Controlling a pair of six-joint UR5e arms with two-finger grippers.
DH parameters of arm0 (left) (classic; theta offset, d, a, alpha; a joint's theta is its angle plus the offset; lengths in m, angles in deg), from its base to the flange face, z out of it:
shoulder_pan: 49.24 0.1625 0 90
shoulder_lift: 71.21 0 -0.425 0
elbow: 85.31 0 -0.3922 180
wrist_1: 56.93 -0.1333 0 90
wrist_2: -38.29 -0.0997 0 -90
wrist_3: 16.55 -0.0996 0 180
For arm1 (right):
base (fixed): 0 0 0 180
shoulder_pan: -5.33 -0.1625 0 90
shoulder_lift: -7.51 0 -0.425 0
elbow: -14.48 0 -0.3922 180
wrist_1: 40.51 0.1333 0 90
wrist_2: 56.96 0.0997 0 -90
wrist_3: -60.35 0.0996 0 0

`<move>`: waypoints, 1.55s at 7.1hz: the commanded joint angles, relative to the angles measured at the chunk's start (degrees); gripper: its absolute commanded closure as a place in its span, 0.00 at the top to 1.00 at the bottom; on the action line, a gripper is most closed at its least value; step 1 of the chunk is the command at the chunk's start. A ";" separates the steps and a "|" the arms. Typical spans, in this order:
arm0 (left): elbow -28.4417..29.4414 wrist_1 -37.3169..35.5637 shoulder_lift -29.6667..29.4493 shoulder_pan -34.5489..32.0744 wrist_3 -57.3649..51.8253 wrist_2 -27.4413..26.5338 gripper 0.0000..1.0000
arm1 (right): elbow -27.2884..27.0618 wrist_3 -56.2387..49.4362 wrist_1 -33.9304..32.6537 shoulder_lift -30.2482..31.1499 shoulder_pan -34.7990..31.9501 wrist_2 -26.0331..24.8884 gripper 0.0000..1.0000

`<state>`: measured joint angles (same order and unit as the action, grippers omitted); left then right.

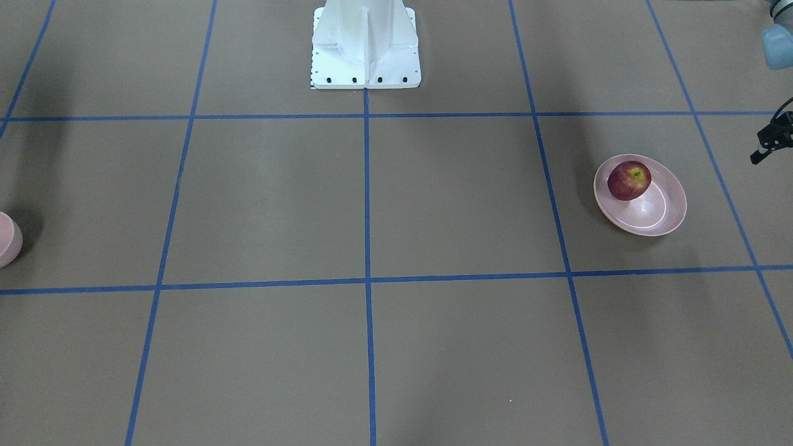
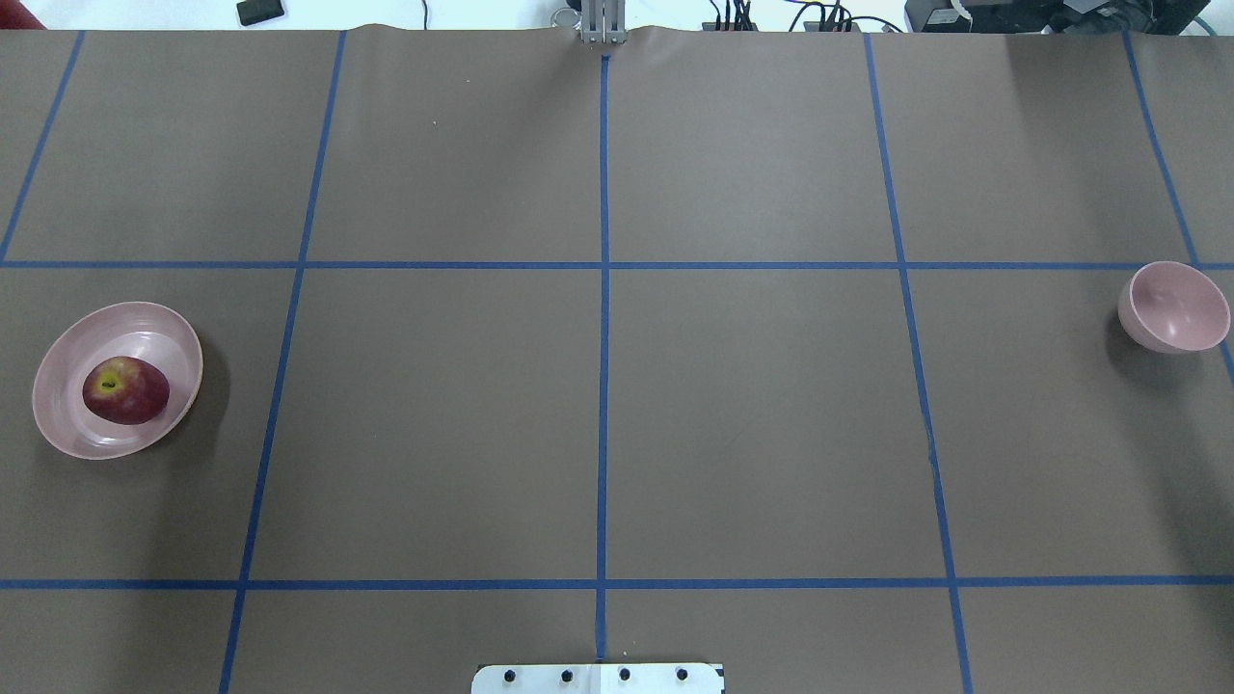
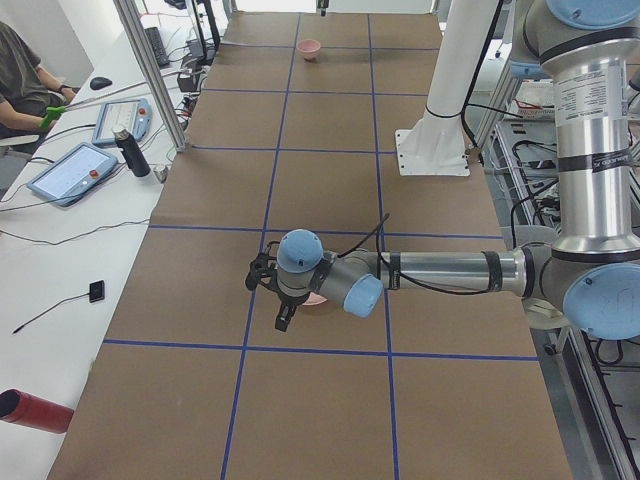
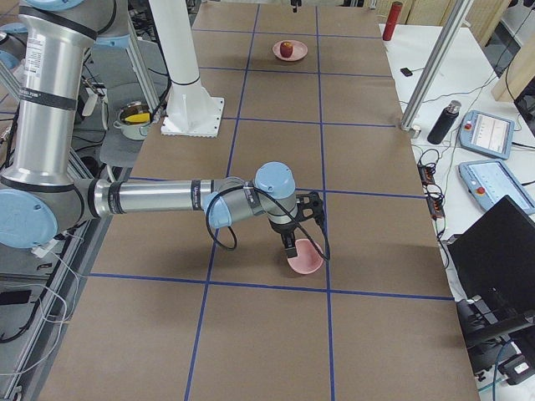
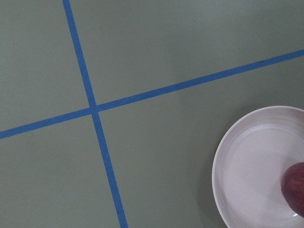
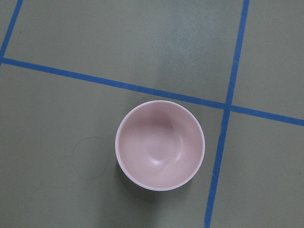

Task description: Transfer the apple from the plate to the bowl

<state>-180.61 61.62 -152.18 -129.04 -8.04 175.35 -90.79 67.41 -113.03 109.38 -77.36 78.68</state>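
Reach phase: apple [image 2: 125,390] on the plate [image 2: 154,323], nothing grasped.

My left gripper [image 3: 272,300] hangs beside the plate, left arm [image 3: 440,270] stretched level, wrist pointing down. The apple lies off to its side, so I judge I must shift over, then descend. Right gripper [image 4: 297,242] hovers over the empty bowl [image 2: 1174,306]. Both grippers are wide open.

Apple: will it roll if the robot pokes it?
Probably: the apple is round and loose on the plate, so a poke may roll it. The plate's raised rim would likely stop it. Its smooth-looking skin might slip.
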 commanded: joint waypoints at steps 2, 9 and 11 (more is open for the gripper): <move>-0.15 0.28 -1.80 0.26 0.64 -0.12 0.98 | 2.34 -1.44 -0.08 -0.09 0.07 1.03 1.00; 1.96 0.36 -4.09 0.35 13.26 0.23 0.98 | 24.08 -1.01 10.27 -10.36 0.69 1.03 1.00; 2.22 0.36 -4.10 0.35 13.20 0.14 0.98 | 26.07 -0.57 13.19 -10.90 3.39 0.68 1.00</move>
<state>-178.55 61.95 -156.18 -128.70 4.56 175.56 -66.39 66.42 -101.16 98.97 -75.93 79.61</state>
